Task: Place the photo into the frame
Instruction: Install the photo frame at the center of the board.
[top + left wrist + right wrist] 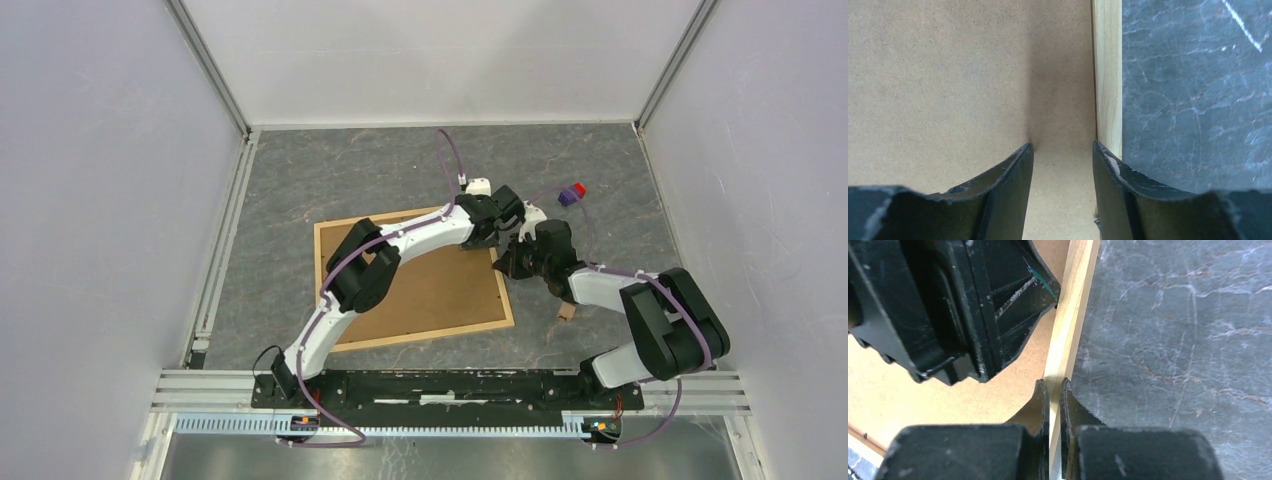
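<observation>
The frame (430, 290) lies back side up on the grey table, a brown fibreboard panel inside thin light wood strips. My left gripper (478, 243) is open, fingertips down on the panel just inside the right wood strip (1108, 75). My right gripper (510, 262) is shut on that same right strip (1068, 330), one finger on each side. In the right wrist view the left gripper's black body (963, 305) sits just ahead on the panel. The photo is hidden from every view.
A small purple and red object (571, 193) lies on the table behind the grippers. A small light wooden piece (566, 311) lies right of the frame's near corner. White walls enclose the table on three sides.
</observation>
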`<state>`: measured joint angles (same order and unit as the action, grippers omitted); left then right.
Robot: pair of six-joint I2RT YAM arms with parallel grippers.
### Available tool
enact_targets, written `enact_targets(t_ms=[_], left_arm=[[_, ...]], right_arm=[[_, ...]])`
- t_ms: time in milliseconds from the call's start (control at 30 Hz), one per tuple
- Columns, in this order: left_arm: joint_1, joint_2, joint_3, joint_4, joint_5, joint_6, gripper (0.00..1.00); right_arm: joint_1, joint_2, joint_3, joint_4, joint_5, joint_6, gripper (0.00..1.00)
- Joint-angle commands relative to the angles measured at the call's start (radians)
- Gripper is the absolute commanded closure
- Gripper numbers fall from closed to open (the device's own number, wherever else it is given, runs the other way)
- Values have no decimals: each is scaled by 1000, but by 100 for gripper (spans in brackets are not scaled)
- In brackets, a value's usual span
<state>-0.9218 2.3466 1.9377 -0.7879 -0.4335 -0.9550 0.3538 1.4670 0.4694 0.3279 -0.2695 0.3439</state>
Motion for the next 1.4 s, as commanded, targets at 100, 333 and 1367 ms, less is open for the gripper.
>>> enact_targets(t_ms=[100,333,1367], left_arm=[[105,-201,-323,-15,272,246,38],[332,-561,-608,144,530,413,36],[1071,-693,-1043,163,492,418,50]], right_arm=[[3,-41,53,-235,47,-61,94],[3,-17,177,-407,61,-104,72],[110,347,671,-804,274,-187,80]])
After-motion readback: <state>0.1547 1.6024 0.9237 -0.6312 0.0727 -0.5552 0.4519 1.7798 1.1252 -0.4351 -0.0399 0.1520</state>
